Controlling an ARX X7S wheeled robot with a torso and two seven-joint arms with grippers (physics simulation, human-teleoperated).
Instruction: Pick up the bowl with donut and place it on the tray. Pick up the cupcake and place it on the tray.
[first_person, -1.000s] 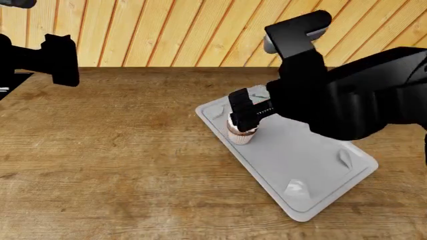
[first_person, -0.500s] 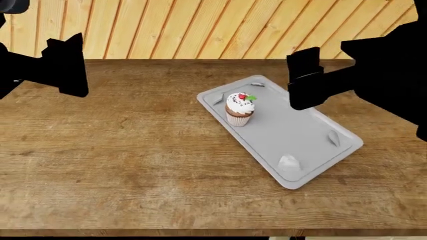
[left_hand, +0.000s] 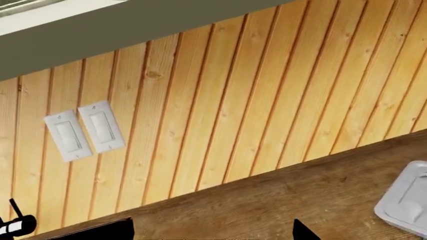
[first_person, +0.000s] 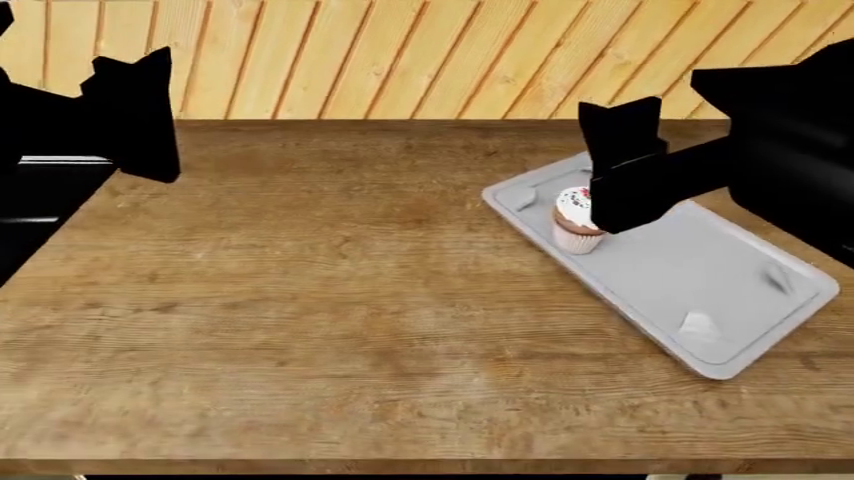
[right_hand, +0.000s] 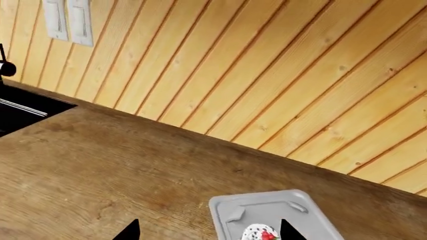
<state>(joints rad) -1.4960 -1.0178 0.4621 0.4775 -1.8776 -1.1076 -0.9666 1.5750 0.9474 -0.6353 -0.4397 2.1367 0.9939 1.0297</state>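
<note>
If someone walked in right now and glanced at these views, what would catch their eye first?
Probably the small white-frosted cupcake with a red berry, standing upright near the far end of the flat light-grey rectangular tray at the right of the wooden table. The black right gripper hangs just beside it, partly covering it in the head view.

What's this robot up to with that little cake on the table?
It's a simulated two-armed robot loading a tray on a wooden table. The cupcake stands upright on the tray near one end, with nothing gripping it. The right gripper hangs just beside and above it, while the left gripper is off to the far side. The bowl and donut aren't visible in any view.
</note>
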